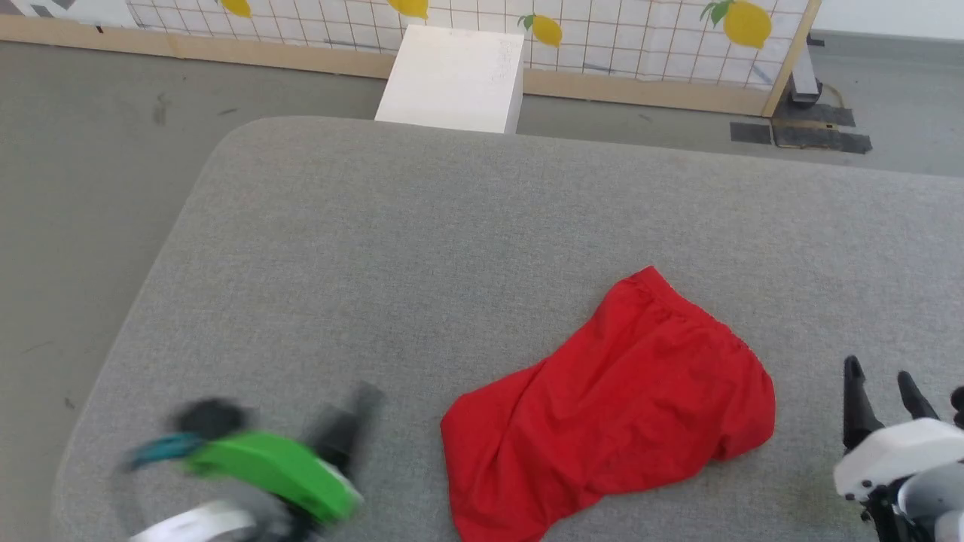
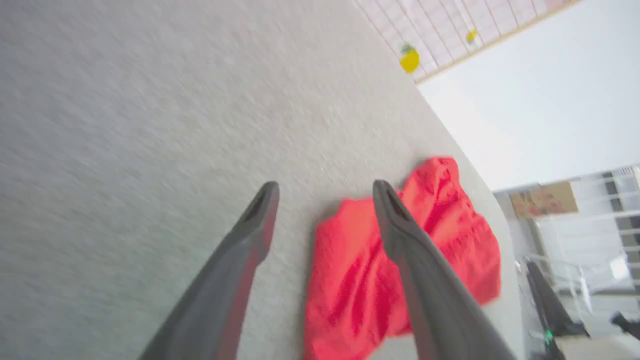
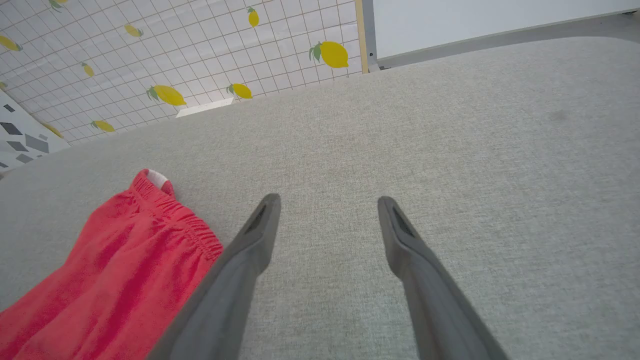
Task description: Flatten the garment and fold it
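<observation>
The garment (image 1: 617, 399) lies on the grey fabric-covered bench (image 1: 422, 248), right of centre in the head view and close to the near edge. It is bright red, a single rumpled heap, not spread flat. Soft creases run along its length. Its gathered elastic waistband (image 3: 190, 225) is at the far, right-hand end, and a small white patch (image 3: 157, 177) shows at that band's far corner. The near end spreads wider and reaches almost to the bottom of the head view.

The left end effector (image 2: 325, 200) is at the lower left of the head view, heavily blurred, with a green part on its wrist. A strip of bare bench separates it from the garment's near left corner. In its own wrist view the two dark fingers (image 2: 250, 235) stand wide apart and hold nothing. One finger crosses in front of the red cloth in that picture, and its tip is well above the table, not touching the cloth.

The right end effector (image 1: 877, 373) is at the lower right, just beside the garment's waistband end but clear of it. Its jaws are spread wide and empty over plain grey fabric, fingers pointing toward the far edge.

Beyond the bench a white block (image 1: 456, 79) stands against its far edge. Behind the block a wood-framed panel (image 1: 640, 45) of white tiles printed with lemons rises from the grey floor (image 1: 90, 150)
</observation>
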{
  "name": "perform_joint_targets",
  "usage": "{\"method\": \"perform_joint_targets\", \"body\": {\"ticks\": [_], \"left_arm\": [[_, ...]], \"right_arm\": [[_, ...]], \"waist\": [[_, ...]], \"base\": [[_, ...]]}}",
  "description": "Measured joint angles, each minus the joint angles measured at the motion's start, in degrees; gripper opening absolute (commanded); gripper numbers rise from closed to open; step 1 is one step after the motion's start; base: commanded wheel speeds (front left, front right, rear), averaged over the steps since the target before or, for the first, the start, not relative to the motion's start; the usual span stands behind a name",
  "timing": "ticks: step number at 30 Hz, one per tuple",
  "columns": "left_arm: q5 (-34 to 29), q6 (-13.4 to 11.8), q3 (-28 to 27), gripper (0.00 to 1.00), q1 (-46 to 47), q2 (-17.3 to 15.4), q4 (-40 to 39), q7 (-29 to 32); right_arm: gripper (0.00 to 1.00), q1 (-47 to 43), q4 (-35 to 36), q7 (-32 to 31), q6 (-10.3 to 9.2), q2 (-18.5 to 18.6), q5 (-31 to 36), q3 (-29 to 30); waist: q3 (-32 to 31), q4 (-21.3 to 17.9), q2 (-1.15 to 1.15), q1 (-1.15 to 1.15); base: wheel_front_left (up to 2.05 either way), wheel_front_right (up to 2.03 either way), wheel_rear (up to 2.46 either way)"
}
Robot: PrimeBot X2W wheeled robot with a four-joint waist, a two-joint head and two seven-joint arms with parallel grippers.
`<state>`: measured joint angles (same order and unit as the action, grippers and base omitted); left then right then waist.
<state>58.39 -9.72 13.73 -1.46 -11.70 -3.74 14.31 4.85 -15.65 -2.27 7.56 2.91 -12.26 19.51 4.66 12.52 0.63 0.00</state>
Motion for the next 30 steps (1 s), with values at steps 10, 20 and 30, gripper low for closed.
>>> {"method": "perform_joint_targets", "body": {"ticks": [10,20,30], "left_arm": [[-21.8,0.6,-1.1,1.0,3.2,-2.6,5.3,-26.9],[-25.6,2.7,-1.9,1.0,5.1,1.5,9.0,-28.8],[-27.3,5.2,-4.6,1.0,5.2,3.7,10.3,-28.9]], "right_arm": [[1.0,8.6,1.6,-18.3,0.0,0.3,1.2,-10.8],[1.0,12.6,2.2,-44.9,0.01,6.4,3.5,-21.7],[0.0,8.9,9.8,-42.9,0.01,6.9,-0.9,-17.9]], "waist": [[2.0,-1.3,0.0,0.0],[4.4,-0.9,0.0,0.0],[4.5,-1.8,0.0,0.0]], "base": [[0.0,0.0,0.0],[0.0,0.0,0.0],[0.0,0.0,0.0]]}}
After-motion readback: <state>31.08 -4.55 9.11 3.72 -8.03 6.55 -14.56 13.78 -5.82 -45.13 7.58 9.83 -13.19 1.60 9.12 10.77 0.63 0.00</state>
